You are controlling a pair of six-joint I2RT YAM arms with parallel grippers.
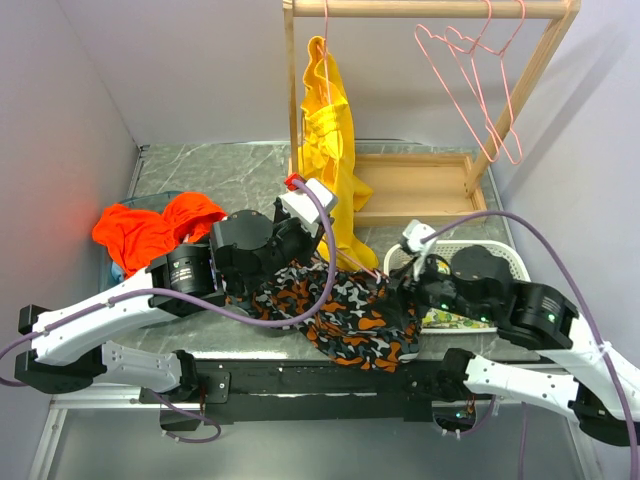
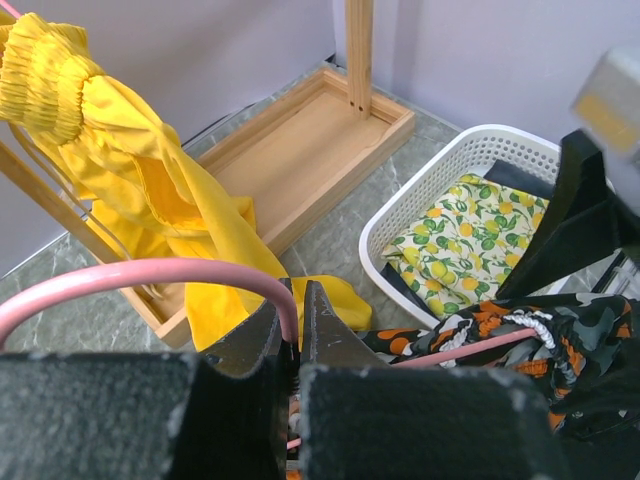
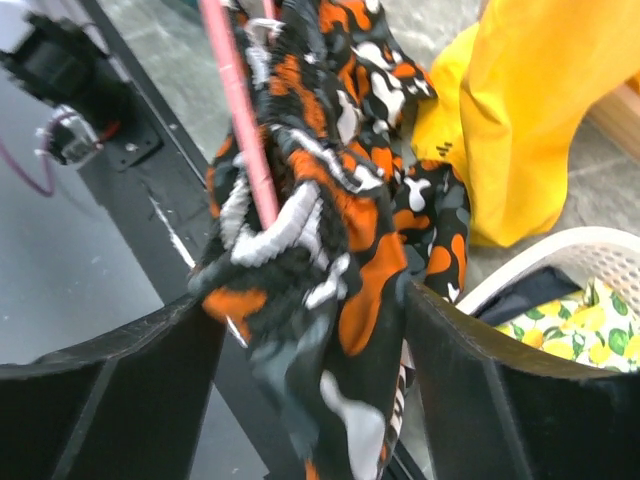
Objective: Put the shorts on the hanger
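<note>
Left gripper (image 2: 298, 305) is clamping the thin pink wire hanger (image 2: 130, 272) steady; right gripper (image 3: 315, 300), gaping, should be pinching the black-orange camouflage fabric shorts (image 3: 345, 225) by the waistband.

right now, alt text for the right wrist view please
The shorts, black with orange, white and grey blotches, hang bunched on the pink wire hanger, between the two black fingers of the right gripper. A yellow garment and a white basket rim sit behind.
</note>
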